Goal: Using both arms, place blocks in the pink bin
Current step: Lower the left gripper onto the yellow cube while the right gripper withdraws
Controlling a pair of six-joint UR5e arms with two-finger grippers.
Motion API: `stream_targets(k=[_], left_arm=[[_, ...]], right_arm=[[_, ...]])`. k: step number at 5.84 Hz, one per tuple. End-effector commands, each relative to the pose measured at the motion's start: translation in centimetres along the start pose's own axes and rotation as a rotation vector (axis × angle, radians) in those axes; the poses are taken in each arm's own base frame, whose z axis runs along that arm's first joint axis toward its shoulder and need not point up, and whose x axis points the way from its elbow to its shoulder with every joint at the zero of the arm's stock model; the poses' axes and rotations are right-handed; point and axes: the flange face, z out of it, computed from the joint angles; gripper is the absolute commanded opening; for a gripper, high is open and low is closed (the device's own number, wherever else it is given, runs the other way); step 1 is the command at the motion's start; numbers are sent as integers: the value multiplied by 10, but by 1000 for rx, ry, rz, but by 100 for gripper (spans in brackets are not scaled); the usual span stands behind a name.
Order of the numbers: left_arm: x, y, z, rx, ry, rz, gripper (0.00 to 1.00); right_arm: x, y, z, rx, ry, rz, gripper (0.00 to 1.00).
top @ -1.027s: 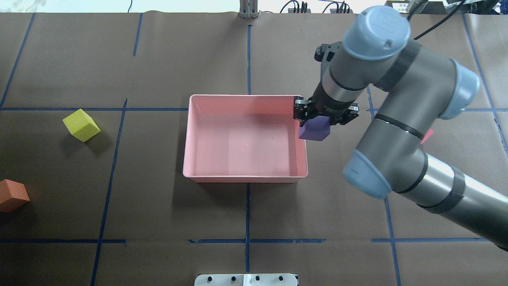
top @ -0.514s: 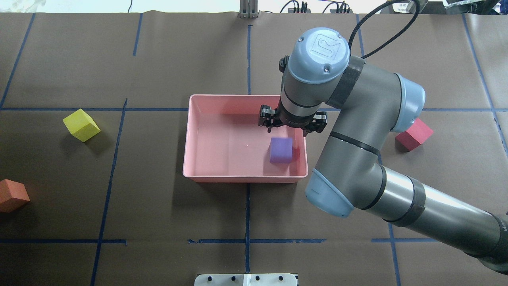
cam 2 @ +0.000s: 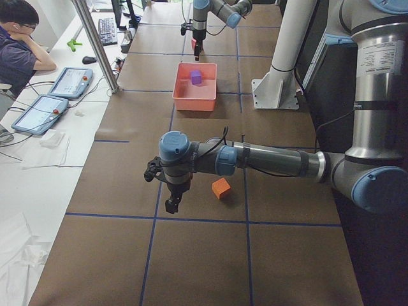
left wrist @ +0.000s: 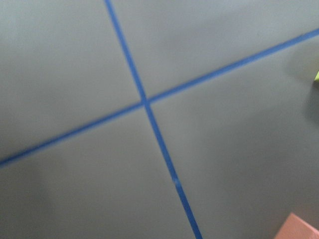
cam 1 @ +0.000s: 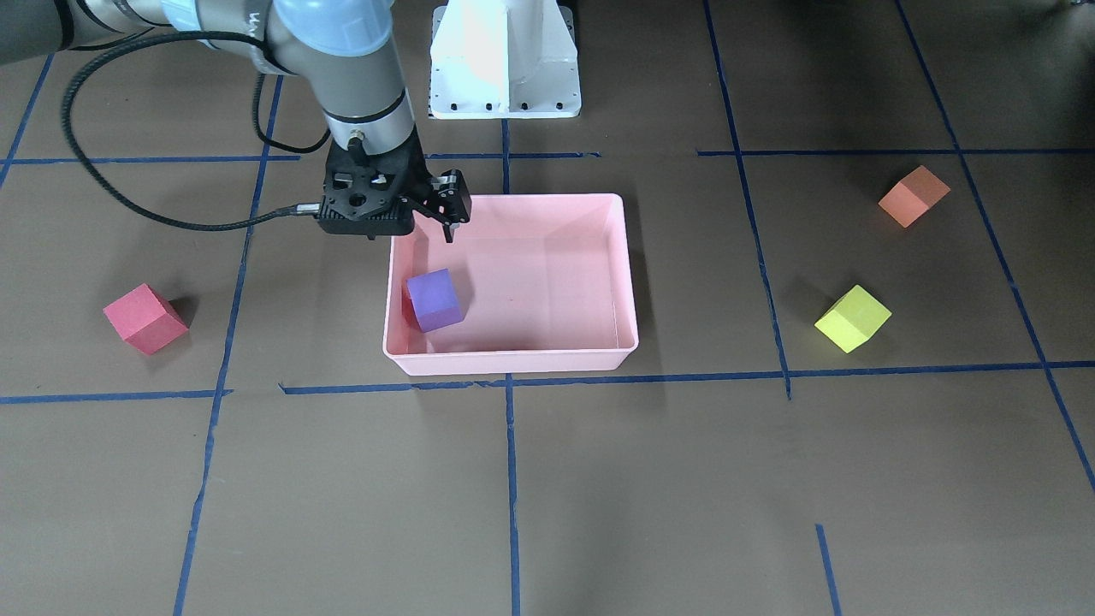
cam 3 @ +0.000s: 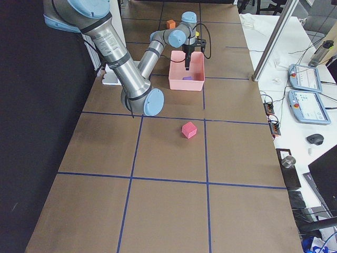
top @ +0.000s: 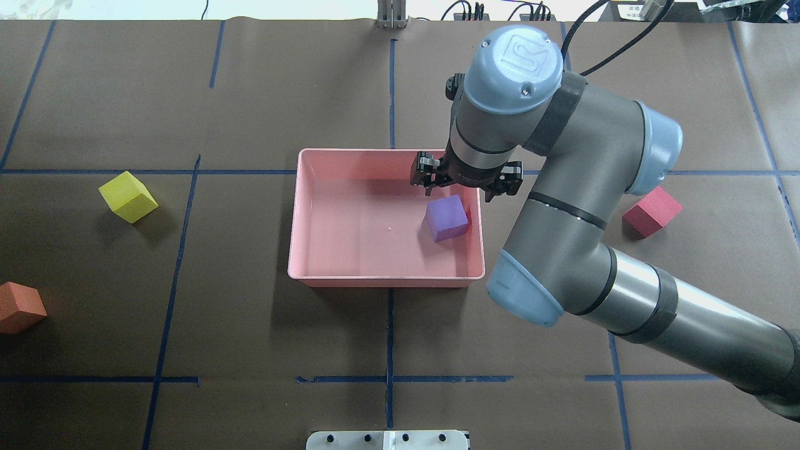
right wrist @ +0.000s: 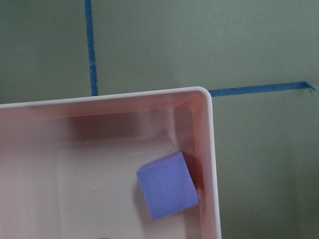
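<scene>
Right arm (top: 562, 206): grey metal, light-blue joint caps (top: 522, 59), black bands, black cable (cam 1: 188, 227), black end effector (top: 467, 184).

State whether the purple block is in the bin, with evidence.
In: the purple block sits inside the bin, beside one wall, clear of the open right gripper above it.

The shallow light-pink bin (top: 375, 280) holds the purple cube (top: 447, 217), which rests on its floor, turned askew, close beside the wall on the robot's right. The other 3 cubes lie on the table outside it: red (top: 652, 210) near that same side, yellow (top: 127, 197) and orange (top: 20, 307) well apart on the left. The right gripper (top: 465, 186) hangs over the bin's right side, jaws spread and empty
</scene>
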Motion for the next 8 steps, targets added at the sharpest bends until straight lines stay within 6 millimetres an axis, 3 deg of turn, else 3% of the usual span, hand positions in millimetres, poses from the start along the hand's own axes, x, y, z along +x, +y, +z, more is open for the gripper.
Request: stream_targets(k=[1,2,3,4,6,7,8], left_arm=[[48,-49,22,17,33,-109,100],[86,-65,41,63,58,-76,100],[112,-68,62,66,90,-67,100],[145,-70,93,32,122,17,100],[181,-86,141,65,183,158,100],[191,-109,152,64,192,181,100],[198,-119,157,63,197,192,100]], right_arm=[[67,-48,-14,-18,9,-101,100],[116,-72,-20,-23,23,-171,100],[168,-94,-30,-22,35,-236,100],[223,-106,-32,-35,48,-314,100],[333,-111,-53,-41,58,-430,100],[367,-109,-55,-50,54,-456,100],[373,-107,-55,-53,54,-448,100]])
